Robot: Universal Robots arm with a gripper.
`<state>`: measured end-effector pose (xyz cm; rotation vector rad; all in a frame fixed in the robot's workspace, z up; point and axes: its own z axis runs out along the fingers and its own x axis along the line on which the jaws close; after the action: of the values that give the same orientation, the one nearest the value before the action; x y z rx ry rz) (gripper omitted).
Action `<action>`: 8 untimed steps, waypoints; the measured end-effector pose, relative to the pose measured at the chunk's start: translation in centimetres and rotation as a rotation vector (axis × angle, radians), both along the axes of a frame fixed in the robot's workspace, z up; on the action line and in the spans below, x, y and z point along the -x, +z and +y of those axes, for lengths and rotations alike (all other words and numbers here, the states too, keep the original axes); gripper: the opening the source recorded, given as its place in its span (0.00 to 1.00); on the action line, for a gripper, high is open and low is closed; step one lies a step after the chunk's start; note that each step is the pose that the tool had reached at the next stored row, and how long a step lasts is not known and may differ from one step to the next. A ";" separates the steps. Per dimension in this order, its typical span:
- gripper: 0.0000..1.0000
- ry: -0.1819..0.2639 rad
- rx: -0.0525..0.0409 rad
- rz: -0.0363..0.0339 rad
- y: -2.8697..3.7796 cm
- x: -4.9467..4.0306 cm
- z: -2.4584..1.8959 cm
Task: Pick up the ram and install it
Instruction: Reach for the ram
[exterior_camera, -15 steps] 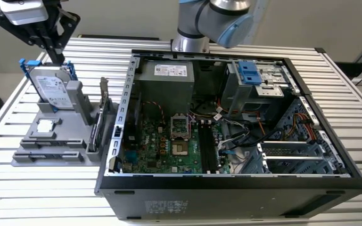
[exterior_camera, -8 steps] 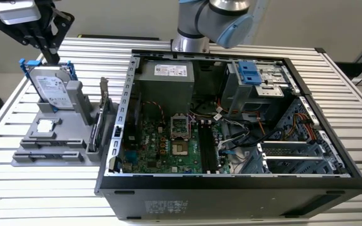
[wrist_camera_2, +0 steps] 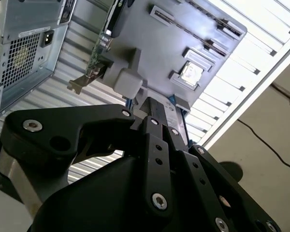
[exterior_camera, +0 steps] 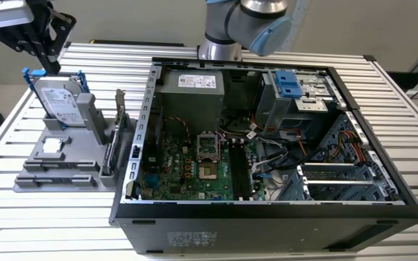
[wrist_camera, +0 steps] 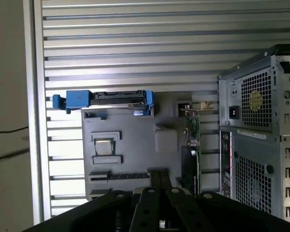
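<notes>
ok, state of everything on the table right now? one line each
computer case: on its side, side panel off, inside exposed.
hard drive: upright in the gray holder, blue rails on.
card: upright in the holder, between hard drive and case.
chip: flat in a pocket of the holder.
gripper: above the hard drive, apart from it.

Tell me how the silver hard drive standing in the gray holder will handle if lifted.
The hard drive looks rigid and probably dense, being metal-cased. Standing on edge in the gray holder, it might tip if pushed sideways. Its smooth faces could be slippery.
</notes>
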<state>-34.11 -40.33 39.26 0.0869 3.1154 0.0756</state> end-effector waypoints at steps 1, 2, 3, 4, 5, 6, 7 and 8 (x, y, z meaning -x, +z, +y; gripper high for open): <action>0.00 0.000 0.0000 -0.0002 0.00 0.15 0.00; 0.00 0.001 0.0000 -0.0003 0.00 0.30 0.00; 0.00 0.001 0.0001 -0.0004 0.00 0.46 0.00; 0.00 0.001 0.0001 -0.0006 0.00 0.62 0.00; 0.00 0.001 0.0000 -0.0008 0.00 0.77 0.00; 0.00 0.001 0.0000 -0.0010 0.00 0.92 0.00; 0.00 0.002 0.0000 -0.0012 0.00 1.06 0.00; 0.00 0.002 0.0000 -0.0014 0.00 1.19 0.00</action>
<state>-35.30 -40.33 39.26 0.0840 3.1141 0.0757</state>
